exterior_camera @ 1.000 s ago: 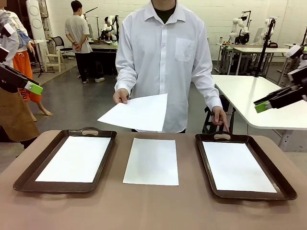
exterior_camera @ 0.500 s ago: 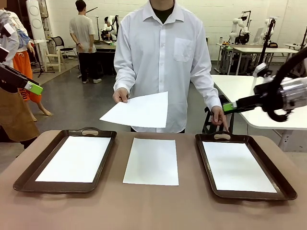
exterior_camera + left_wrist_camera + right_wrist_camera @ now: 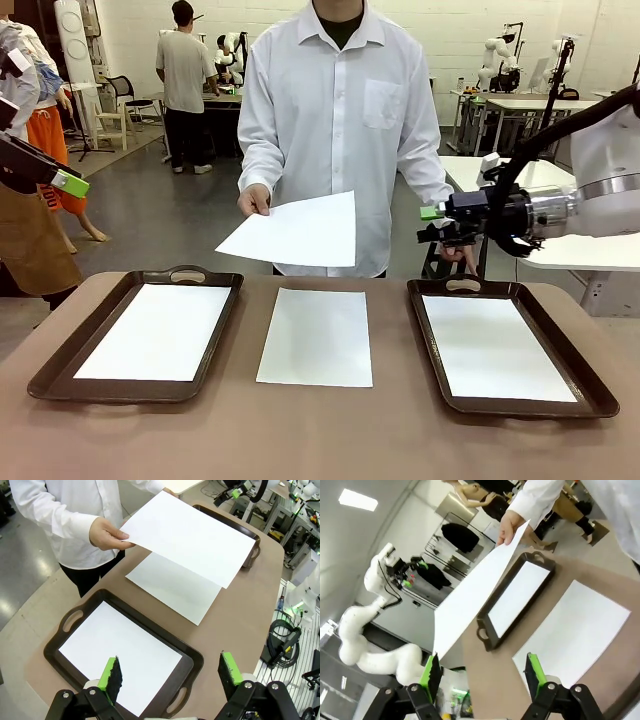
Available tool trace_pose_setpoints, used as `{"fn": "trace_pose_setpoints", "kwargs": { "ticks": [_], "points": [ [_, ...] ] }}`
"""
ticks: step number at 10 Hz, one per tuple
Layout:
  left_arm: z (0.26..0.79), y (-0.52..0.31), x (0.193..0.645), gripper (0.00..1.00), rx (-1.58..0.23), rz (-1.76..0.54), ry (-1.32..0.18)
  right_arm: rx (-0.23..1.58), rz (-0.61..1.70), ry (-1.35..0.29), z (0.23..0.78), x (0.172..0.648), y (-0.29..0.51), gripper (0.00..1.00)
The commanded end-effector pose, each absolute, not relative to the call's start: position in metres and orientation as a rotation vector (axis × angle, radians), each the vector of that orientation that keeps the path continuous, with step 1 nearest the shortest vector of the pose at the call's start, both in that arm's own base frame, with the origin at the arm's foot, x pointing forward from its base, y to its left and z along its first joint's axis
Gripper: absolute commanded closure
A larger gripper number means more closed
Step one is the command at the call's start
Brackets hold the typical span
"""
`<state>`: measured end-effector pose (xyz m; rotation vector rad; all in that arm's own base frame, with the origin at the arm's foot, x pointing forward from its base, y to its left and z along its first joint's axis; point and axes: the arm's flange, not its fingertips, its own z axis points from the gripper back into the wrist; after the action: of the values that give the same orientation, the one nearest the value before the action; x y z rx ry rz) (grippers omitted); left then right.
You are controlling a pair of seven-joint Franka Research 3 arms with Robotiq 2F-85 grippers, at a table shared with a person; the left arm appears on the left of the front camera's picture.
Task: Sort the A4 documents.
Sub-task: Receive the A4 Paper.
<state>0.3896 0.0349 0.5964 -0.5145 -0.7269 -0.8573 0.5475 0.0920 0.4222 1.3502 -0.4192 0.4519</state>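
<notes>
Four sheets [image 3: 160,330] are showing. One is lying in the left tray [image 3: 60,365], one in the right tray [image 3: 598,400], and the middle sheet [image 3: 318,336] is resting flat on the table [image 3: 320,440] between them. The person is offering the held sheet [image 3: 295,230] above the far edge, pinching one corner in a hand [image 3: 254,200].

We are holding our right gripper [image 3: 429,226] level with that sheet, just off its free side, jaws apart and gripping nothing. Our left gripper [image 3: 170,670] is hanging well back above the left tray, jaws also wide and empty.

We are judging the handover to be the risky part. The paper is thin and supported at one corner only, so its free edge is likely drooping. If our pads meet it edge-on, we are likely pushing or creasing it rather than pinching it. A shallow bite could let it slip and flutter onto the wrong pile. The person's other hand [image 3: 466,262] is resting at the right tray's handle, just under our right gripper, so any dip risks striking it.
</notes>
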Motion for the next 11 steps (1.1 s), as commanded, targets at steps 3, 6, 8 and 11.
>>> {"fn": "trace_pose_setpoints", "kwargs": {
  "ticks": [3, 6, 8, 11],
  "points": [
    [0.597, 0.034, 0.389, 0.00, -0.512, -0.858, -0.727, 1.443, 0.372, -0.282, 0.420, 0.560, 0.130, 0.11],
    [0.597, 0.034, 0.389, 0.00, -0.512, -0.858, -0.727, 1.490, 0.359, -0.235, 0.416, 0.556, 0.154, 0.11],
    [0.597, 0.034, 0.389, 0.00, -0.512, -0.858, -0.727, 1.480, 0.353, -0.211, 0.409, 0.558, 0.172, 0.11],
    [0.597, 0.034, 0.389, 0.00, -0.512, -0.858, -0.727, 1.484, 0.336, -0.184, 0.395, 0.566, 0.198, 0.11]
  ]
}}
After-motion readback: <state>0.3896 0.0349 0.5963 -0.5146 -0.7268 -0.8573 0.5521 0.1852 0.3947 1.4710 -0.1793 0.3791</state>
